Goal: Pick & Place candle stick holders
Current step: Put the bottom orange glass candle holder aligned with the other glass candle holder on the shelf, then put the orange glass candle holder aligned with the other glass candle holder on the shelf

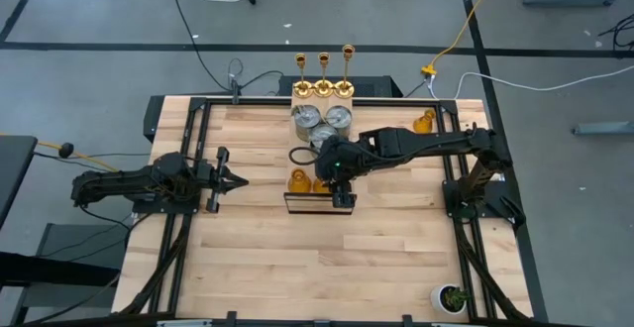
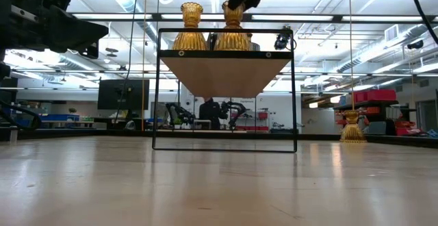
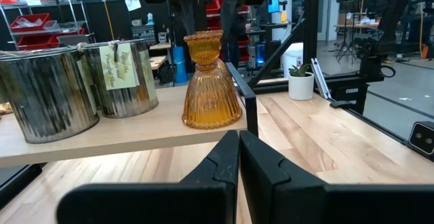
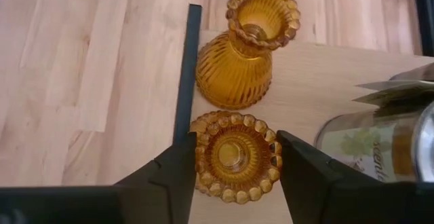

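R gripper (image 4: 234,157) over shelf (image 1: 319,155), jaws astride amber holder (image 4: 235,155), apparently gripping; 2nd amber (image 4: 245,46) at its 12. L gripper (image 1: 238,179) jaws together, 9 o'clock of shelf.

Ribbed glossy amber glass holders (image 4: 236,157), brushed silver metal cans (image 3: 47,95), shiny gold candlesticks (image 1: 323,73), pale wood table (image 1: 297,258)

Wooden table (image 1: 258,248) carries a black-framed shelf (image 1: 319,206) — one amber holder (image 1: 424,121) too.

Silver can (image 4: 380,146) cut off at edge; tag text (image 3: 113,66) unreadable.
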Tool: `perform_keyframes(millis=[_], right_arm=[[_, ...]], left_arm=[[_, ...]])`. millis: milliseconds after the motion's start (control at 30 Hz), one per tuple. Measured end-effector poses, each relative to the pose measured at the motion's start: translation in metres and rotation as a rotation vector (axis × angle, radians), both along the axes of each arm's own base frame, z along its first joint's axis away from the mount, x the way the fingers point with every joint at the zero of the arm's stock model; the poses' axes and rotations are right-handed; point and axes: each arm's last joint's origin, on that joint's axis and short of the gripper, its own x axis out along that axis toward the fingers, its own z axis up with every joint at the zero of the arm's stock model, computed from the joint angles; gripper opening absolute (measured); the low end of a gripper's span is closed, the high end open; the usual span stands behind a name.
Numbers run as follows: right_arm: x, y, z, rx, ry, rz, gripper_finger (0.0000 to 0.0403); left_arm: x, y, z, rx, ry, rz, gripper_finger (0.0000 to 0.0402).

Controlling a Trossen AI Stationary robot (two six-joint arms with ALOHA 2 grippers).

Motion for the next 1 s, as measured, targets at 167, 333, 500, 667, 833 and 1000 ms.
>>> perform_keyframes(millis=[167, 333, 500, 667, 833, 1000], right_arm=[[0.0004, 0.0005, -0.0002, 0.017, -0.002, 0.012, 0.0188], [0.0006, 0.0006, -0.0001, 0.013, -0.004, 0.012, 0.0191], [0.0018, 0.0006, 0.0, 0.014, -0.015, 0.012, 0.0193], [0.0026, 0.001, 0.0004, 0.018, -0.024, 0.012, 0.0218], [0.0027, 0.0009, 0.0004, 0.017, -0.025, 0.011, 0.0266], [0.0017, 0.001, 0.0018, 0.016, -0.028, 0.013, 0.0307]], left_arm=[[0.0, 0.0, 0.0, 0.0, 0.0, 0.0, 0.0018], [0.0, 0.0, -0.0001, 0.0, 0.001, 0.001, 0.0019], [0.0, 0.0, 0.0, 0.0, 0.0, 0.0, 0.0018], [0.0, 0.0, 0.0, 0.0, 0.0, 0.0, 0.0018], [0.0, 0.0, 0.0, 0.0, 0.0, 0.0, 0.0019], [0.0, 0.0, -0.0001, 0.0, 0.0, 0.0, 0.0018]])
